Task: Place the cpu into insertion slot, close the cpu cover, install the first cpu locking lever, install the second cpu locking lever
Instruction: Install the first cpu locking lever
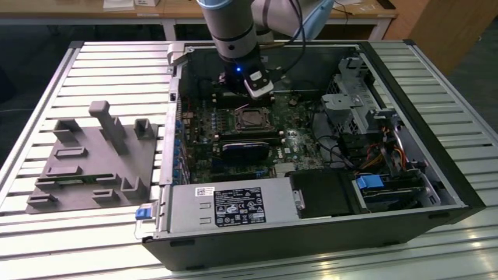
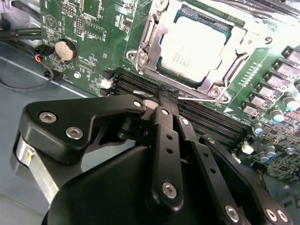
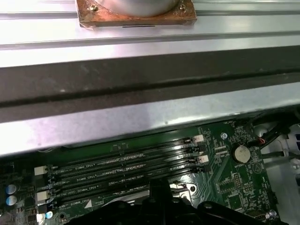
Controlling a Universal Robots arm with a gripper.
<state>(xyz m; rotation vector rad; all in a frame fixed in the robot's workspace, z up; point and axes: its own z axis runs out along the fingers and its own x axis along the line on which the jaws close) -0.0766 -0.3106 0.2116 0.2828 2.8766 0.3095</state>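
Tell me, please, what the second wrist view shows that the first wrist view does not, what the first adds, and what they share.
The second wrist view adds the cpu lying in the insertion slot, framed by the cpu cover. The first wrist view adds grey metal panels beyond the board and a copper-coloured plate. Both wrist views show the black memory slots, the coin battery and the hand.
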